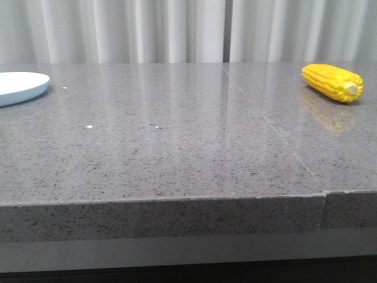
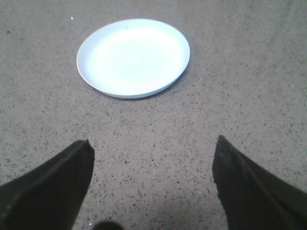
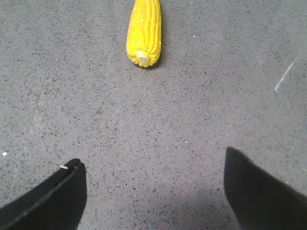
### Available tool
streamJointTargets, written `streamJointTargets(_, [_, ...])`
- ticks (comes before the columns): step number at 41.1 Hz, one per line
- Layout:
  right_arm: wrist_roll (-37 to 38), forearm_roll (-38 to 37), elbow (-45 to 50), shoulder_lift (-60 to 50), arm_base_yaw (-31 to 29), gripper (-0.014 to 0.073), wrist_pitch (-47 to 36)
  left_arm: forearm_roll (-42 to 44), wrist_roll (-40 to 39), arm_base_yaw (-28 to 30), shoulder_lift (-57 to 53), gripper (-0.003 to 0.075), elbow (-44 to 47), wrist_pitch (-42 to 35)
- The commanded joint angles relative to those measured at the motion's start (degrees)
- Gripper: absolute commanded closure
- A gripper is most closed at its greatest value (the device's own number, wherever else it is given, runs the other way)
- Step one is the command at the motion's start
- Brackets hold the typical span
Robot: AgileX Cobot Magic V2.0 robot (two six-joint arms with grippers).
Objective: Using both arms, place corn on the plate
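We see the left gripper [image 2: 152,143] spread wide, its two dark, matte, wedge-shaped fingers [image 2: 57,184] tapering to blunt tips, nothing between them, hanging over bare counter. Ahead of it sits the plate [image 2: 133,58]: round, shallow, smooth, pale blue-white, low raised rim, nothing on it. The right gripper [image 3: 153,163] is spread wide too, same black wedge fingers [image 3: 261,194], holding nothing. In front of it lies the corn [image 3: 144,32]: bright yellow, tapered, neat rows of kernels, pale round stub end facing the gripper, lying flat on the countertop [image 1: 177,135]. That surface is grey speckled stone, polished, glossy enough to mirror the cob, with a thin seam running across and a stepped front edge. From the front we place the plate at the far left edge and the corn at the far right, well apart. Pale pleated curtains [image 1: 177,29] hang behind.
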Motion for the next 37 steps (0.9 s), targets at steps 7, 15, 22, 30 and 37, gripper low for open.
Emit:
streamJointTargets(7, [-0.43, 0.06, -1.88, 0.19, 0.01, -0.0022, -3.74, 2.43, -0.34, 0.29, 11.12, 0.0205, -8.34, -1.82])
streamJointTargets(15, [-0.43, 0.06, -1.88, 0.19, 0.01, -0.0022, -3.74, -3.16, 3.91, 8.76, 22.73, 0.0205, -15.98, 0.04])
streamJointTargets(22, [-0.43, 0.06, -1.88, 0.19, 0.01, -0.0022, -3.74, -19.16, 16.27, 17.19, 31.90, 0.0205, -21.61, 0.53])
streamJointTargets(30, [-0.43, 0.06, -1.88, 0.19, 0.01, -0.0022, -3.74, -22.83, 18.31, 19.62, 42.54, 0.0205, -28.41, 0.40])
streamJointTargets(37, [-0.43, 0.06, -1.88, 0.19, 0.01, -0.0022, -3.74, -22.83, 18.31, 19.62, 49.62, 0.0205, -34.00, -0.82])
